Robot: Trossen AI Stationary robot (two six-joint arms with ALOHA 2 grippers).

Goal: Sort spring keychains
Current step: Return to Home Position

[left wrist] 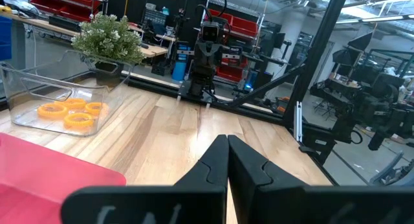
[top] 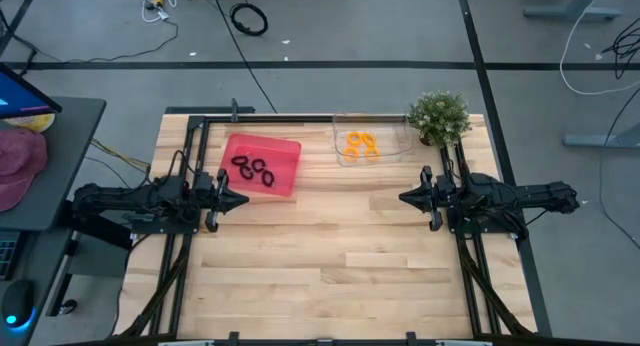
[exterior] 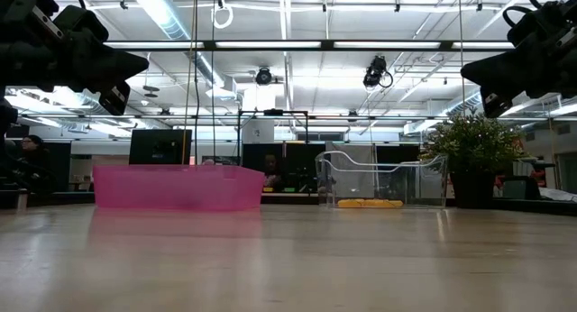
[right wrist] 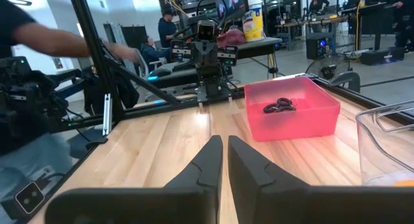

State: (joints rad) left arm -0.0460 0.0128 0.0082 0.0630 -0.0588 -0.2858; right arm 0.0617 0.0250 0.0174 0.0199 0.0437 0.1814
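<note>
The near half of the wooden table [top: 330, 266] lies bare. At mid-depth the two arms face each other from opposite sides, both raised off the wood. The left gripper [top: 243, 198] is clenched, its fingers [left wrist: 210, 169] pressed together and holding nothing. The right gripper [top: 403, 197] is drawn to a thin slit, also holding nothing. Beyond the left gripper sits the pink bin [top: 262, 142] with the black spring keychains [top: 256, 170] clustered inside. Farther right, the transparent bin [top: 338, 146] holds the orange spring keychains [top: 360, 145]. A potted plant [top: 438, 116] stands just beside it at the far corner. Past the table, a white tub [right wrist: 254, 20] carries a label too small to read.
</note>
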